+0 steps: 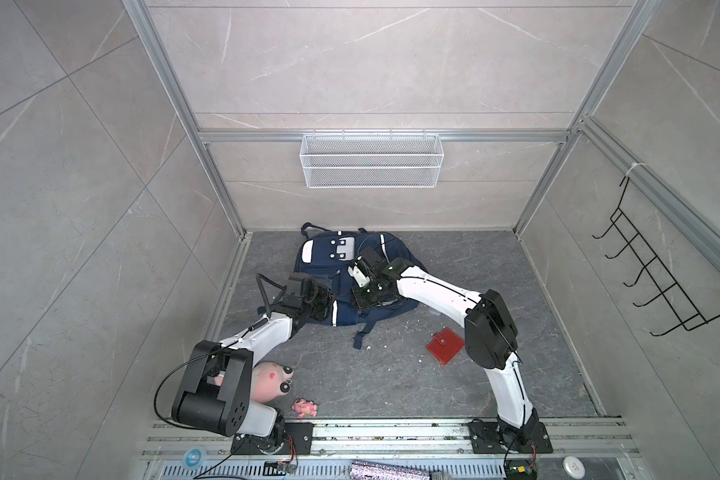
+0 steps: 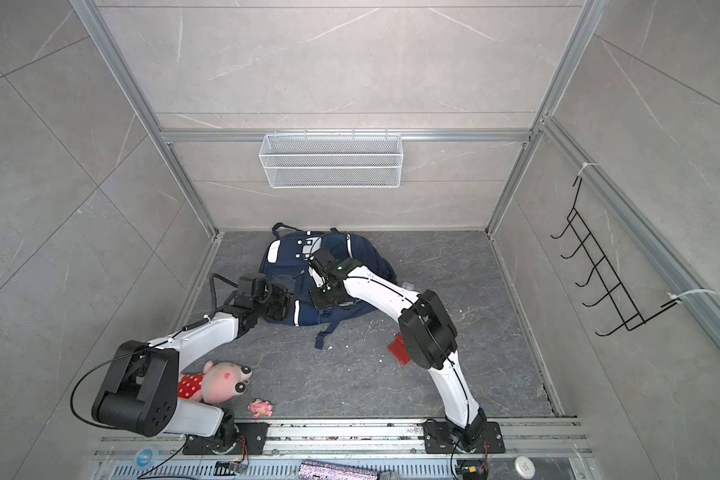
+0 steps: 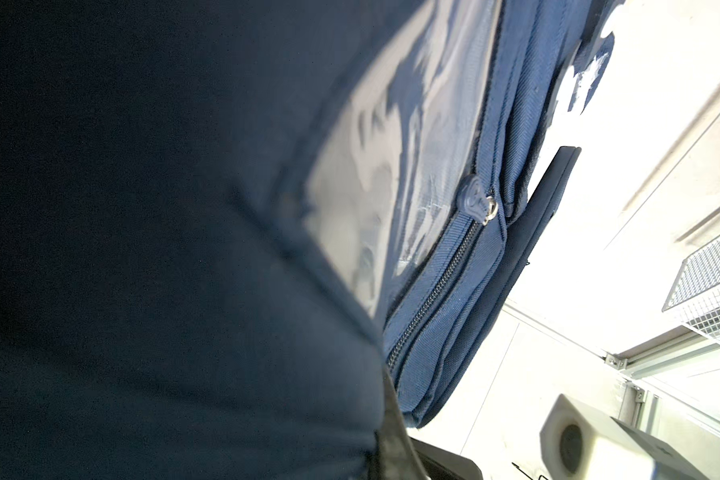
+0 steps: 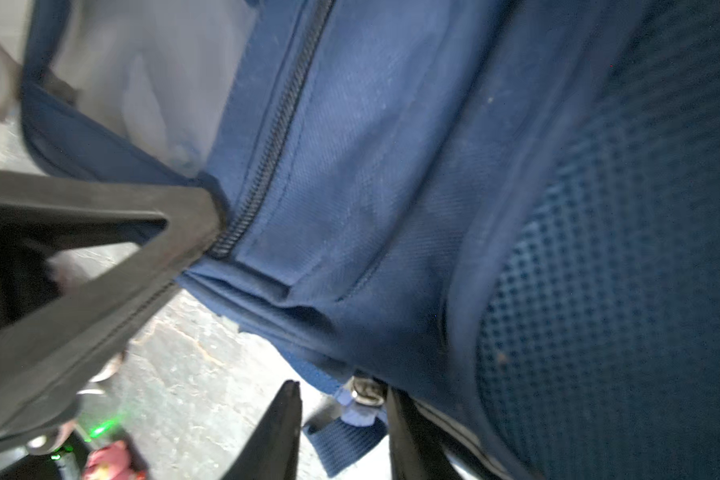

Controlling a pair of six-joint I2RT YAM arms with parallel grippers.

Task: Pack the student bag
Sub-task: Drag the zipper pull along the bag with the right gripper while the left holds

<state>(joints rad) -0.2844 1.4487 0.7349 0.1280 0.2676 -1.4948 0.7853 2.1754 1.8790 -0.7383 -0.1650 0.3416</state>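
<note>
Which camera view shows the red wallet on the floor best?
A top view, where the red wallet lies whole and uncovered. Elsewhere, in a top view, the right arm hides most of the wallet. Both wrist views show mostly the student bag; no wallet is recognisable.

A plush pig [image 1: 272, 381] and a small pink toy [image 1: 305, 408] lie near the tabletop's front-left corner and a red wallet [image 1: 444, 345] lies toward its right edge, with a wire basket [image 1: 371, 160] on the back wall and hooks [image 1: 649, 266] on the right wall.
</note>
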